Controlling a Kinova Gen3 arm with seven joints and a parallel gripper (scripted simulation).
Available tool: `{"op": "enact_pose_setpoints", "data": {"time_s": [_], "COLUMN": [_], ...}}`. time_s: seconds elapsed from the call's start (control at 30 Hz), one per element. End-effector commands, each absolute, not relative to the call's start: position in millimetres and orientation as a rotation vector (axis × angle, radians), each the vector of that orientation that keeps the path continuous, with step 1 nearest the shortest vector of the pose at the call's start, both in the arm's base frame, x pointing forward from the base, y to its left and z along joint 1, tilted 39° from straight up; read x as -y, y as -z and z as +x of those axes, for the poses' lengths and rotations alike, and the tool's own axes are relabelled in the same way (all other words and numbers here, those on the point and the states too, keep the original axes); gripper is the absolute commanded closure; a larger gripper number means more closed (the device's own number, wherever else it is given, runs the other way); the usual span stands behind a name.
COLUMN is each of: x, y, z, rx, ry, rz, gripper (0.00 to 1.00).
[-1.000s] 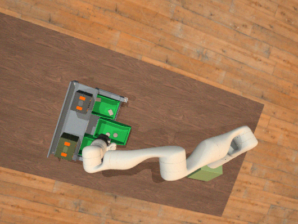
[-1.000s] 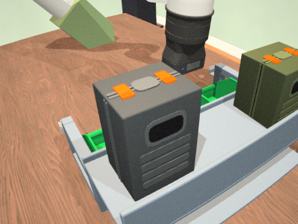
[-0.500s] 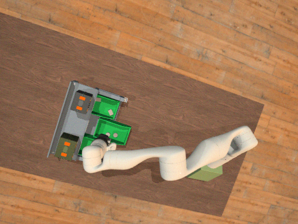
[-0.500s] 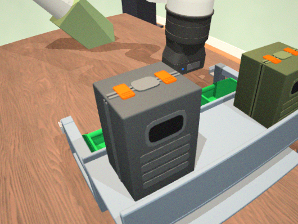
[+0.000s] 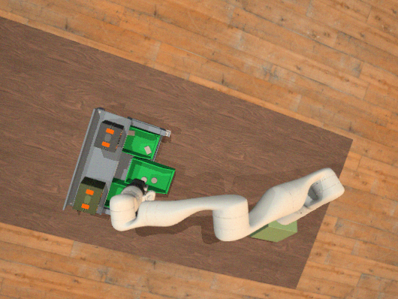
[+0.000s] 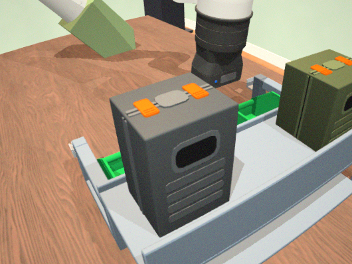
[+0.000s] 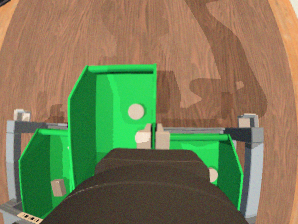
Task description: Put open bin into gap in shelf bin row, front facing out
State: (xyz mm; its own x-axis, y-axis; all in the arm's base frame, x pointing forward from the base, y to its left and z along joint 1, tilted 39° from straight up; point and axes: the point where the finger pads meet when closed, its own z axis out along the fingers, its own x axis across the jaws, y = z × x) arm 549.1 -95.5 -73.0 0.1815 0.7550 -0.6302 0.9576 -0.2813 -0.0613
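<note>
The white arm [image 5: 230,219] [image 6: 63,9] stretches across in a bent, zigzag line, its elbow well apart from the wrist [image 5: 123,212] [image 6: 224,8]. The dark gripper [image 5: 144,181] [image 6: 217,69] [image 7: 153,132] hangs below the wrist, pointing downward, perhaps slightly tilted. Its pale fingertips are drawn close together in a firm pinch, a narrow gap between them.

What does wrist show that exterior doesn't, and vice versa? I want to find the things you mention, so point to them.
Wrist only: the closed jaws on the side wall of the middle bin [image 5: 161,173] [image 7: 112,130], and a round part [image 5: 154,180] [image 7: 136,111] in that bin, clear of the jaws.

Exterior only: the olive case [image 5: 88,195] [image 6: 299,96] and the light green block [image 5: 277,234] [image 6: 109,36].

Both: the shelf [image 5: 85,159] [image 6: 232,215] [image 7: 254,172], the dark gripper housing [image 5: 137,184] [image 6: 217,63] [image 7: 150,182] and part of an end bin [image 5: 140,142] [image 6: 114,163] [image 7: 42,167].
</note>
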Motion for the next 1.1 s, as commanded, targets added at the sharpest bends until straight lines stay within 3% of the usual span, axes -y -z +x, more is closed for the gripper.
{"op": "enact_pose_setpoints", "data": {"time_s": [0.0,1.07], "x": [94.1,97.6], "y": [71.9,76.1], "z": [550.3,549.8], "rx": [-1.621,-1.621], "ry": [0.803,0.803], "rz": [2.115,2.115], "gripper": [1.0,1.0]}}
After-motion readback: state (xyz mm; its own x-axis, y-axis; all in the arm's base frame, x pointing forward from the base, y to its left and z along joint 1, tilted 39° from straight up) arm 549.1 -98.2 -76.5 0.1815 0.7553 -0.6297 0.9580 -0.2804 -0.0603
